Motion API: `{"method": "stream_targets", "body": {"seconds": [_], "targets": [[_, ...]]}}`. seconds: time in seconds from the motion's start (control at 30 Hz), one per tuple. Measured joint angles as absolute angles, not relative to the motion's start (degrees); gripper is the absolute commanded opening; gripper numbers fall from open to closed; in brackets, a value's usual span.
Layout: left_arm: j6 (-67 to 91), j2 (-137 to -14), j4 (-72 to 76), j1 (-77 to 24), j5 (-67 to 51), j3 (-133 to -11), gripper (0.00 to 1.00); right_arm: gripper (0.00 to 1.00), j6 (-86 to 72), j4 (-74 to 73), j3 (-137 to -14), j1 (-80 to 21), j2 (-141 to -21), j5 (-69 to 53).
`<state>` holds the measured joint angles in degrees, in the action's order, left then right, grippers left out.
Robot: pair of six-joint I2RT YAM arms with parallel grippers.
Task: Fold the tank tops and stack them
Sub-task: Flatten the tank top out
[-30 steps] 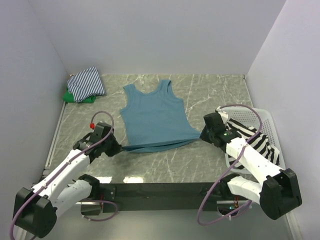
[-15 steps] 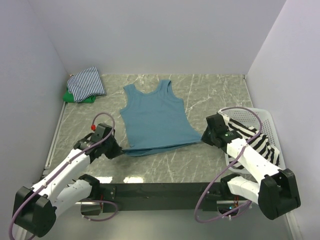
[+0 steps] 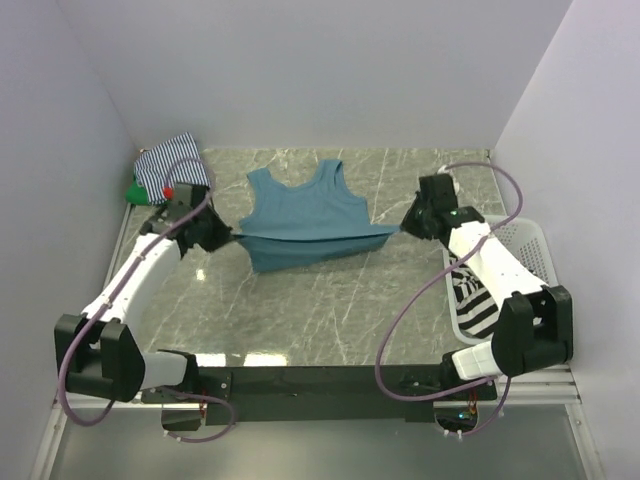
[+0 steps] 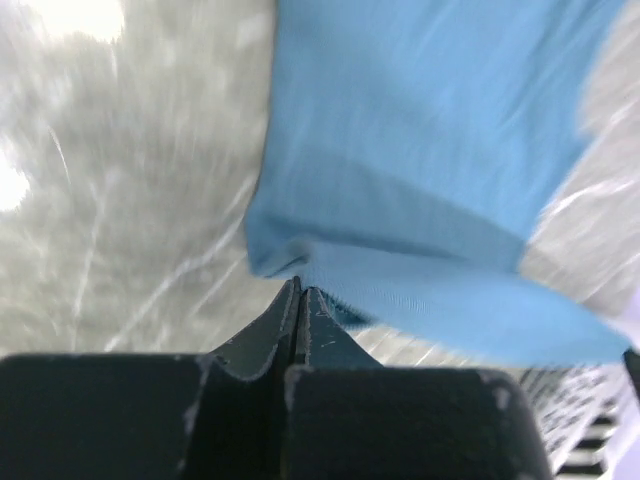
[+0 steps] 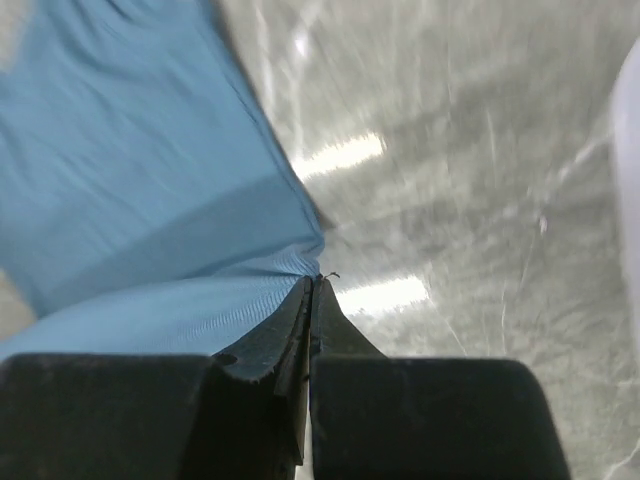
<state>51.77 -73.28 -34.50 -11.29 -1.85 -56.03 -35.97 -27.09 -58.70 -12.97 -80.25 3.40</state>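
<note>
- Far left corner of the grey marble-patterned counter (image 3: 330, 310): thin navy-white striped cloth tank top (image 3: 172, 162) lies folded on a green cloth tank top (image 3: 135, 190). Only a small green edge shows.
- Left end effector (image 3: 231, 237): fingers pressed together, pinching the left hem corner of the plain teal-blue cloth tank top (image 3: 305, 215). In the left wrist view the corner bunches right at the closed tips (image 4: 300, 292), and the cloth spreads away above them.
- Teal top, centre of the counter: shoulder straps and upper body lie flat towards the far wall. The hem edge runs as a taut line between the two end effectors, across the body, with the lower part doubled beneath it.
- Right end effector (image 3: 402, 228): fingers pressed together, pinching the right hem corner. In the right wrist view (image 5: 312, 285) the cloth fans out leftwards from the tips.
- Right edge: white plastic lattice basket (image 3: 530, 240) holds a bold black-white striped cloth tank top (image 3: 478, 300), well apart from the left end effector.
</note>
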Motion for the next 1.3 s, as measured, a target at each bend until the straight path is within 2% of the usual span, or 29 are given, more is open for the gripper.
{"method": "stream_targets", "body": {"seconds": [0.1,0.2,0.43,0.47,0.6,0.63,0.83,0.93,1.07,1.3], "targets": [[50.2,-72.6,-34.9,-8.3,-2.1,-61.1,0.01,0.0,-35.0,-28.0,-62.8,-11.8,-79.6,3.1],[50.0,-69.3,-33.9,-8.1,-3.6,-60.8,0.01,0.0,-34.6,-27.8,-62.1,-11.6,-78.0,1.9],[52.2,-61.3,-34.0,-10.9,-7.9,-41.5,0.01,0.01,-34.7,-28.4,-48.2,-11.6,-75.8,-1.6],[52.9,-61.2,-34.2,-12.3,-8.3,-38.8,0.01,0.03,-34.7,-28.7,-46.3,-11.6,-75.7,-2.2],[56.5,-60.1,-35.1,-20.0,-9.3,-33.1,0.01,0.32,-35.5,-29.4,-40.6,-11.6,-72.2,-3.2],[57.2,-59.7,-35.0,-22.1,-9.5,-32.6,0.01,0.35,-35.8,-29.5,-39.9,-11.6,-70.7,-3.2],[58.4,-59.5,-33.7,-24.2,-9.1,-32.4,0.02,0.41,-36.4,-28.8,-39.0,-13.0,-64.8,-1.3],[58.4,-59.9,-33.1,-24.2,-8.5,-32.5,0.01,0.4,-36.2,-28.7,-38.9,-16.8,-63.1,1.1],[58.4,-61.3,-32.2,-24.2,-7.8,-32.5,0.01,0.37,-35.9,-27.6,-38.4,-27.7,-61.9,3.4],[58.2,-61.5,-31.9,-24.2,-6.5,-33.9,0.01,0.37,-36.4,-19.9,-38.2,-47.7,-68.1,3.4]]}}
